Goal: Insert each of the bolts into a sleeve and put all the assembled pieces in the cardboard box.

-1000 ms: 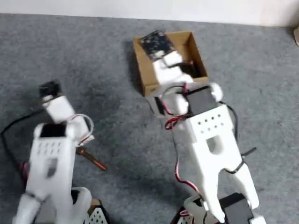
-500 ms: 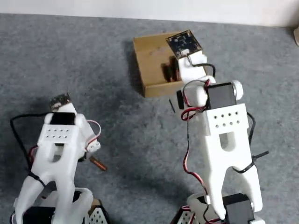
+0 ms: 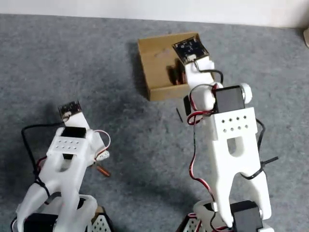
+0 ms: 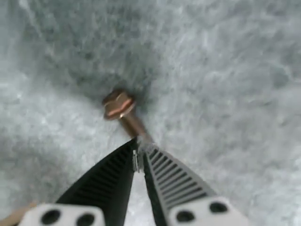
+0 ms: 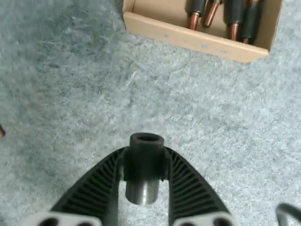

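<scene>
A copper bolt (image 4: 118, 104) with a hex head lies on the grey carpet, and my left gripper (image 4: 139, 153) is shut and empty just over its shaft. From above, the bolt (image 3: 101, 169) pokes out beside the left arm near the table's front. My right gripper (image 5: 144, 155) is shut on a black sleeve (image 5: 142, 169), held with its bore facing away from the wrist. It hangs just in front of the cardboard box (image 5: 197, 40). The box (image 3: 154, 58) at the back holds several assembled pieces (image 3: 176, 73), copper bolts in black sleeves (image 5: 225, 14).
Grey carpet covers the whole table. Open carpet stretches between the two arms and to the left of the box.
The left arm has drawn back toward the front edge. The right arm swung from over the box to its right front corner, then held still.
</scene>
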`<state>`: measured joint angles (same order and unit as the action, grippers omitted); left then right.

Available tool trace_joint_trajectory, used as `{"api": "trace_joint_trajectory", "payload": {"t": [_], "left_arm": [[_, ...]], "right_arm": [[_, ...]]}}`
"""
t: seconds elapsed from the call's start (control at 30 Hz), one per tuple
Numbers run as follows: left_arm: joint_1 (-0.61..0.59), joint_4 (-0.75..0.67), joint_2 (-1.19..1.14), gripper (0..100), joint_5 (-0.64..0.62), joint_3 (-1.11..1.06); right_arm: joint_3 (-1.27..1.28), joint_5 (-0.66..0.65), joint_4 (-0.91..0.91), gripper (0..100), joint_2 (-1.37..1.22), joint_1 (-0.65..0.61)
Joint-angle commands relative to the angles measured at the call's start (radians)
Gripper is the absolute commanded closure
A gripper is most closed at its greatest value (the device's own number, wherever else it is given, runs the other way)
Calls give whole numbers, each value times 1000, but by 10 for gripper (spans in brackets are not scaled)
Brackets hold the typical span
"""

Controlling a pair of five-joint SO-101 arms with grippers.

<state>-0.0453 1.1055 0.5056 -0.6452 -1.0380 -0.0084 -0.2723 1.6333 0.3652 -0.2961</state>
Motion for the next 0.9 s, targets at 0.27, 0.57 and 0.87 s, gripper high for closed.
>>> {"api": "trace_joint_trajectory", "payload": {"t": [0.27,0.57,0.87], "left_arm": [[19,-49,-1,957,-37,-2],[134,-94,-1,790,-137,-99],[137,-137,7,856,-176,-104]], "right_arm": [[-7,-5,2,993,35,13],[19,-8,-2,993,38,10],[182,-9,-77,993,47,30]]}}
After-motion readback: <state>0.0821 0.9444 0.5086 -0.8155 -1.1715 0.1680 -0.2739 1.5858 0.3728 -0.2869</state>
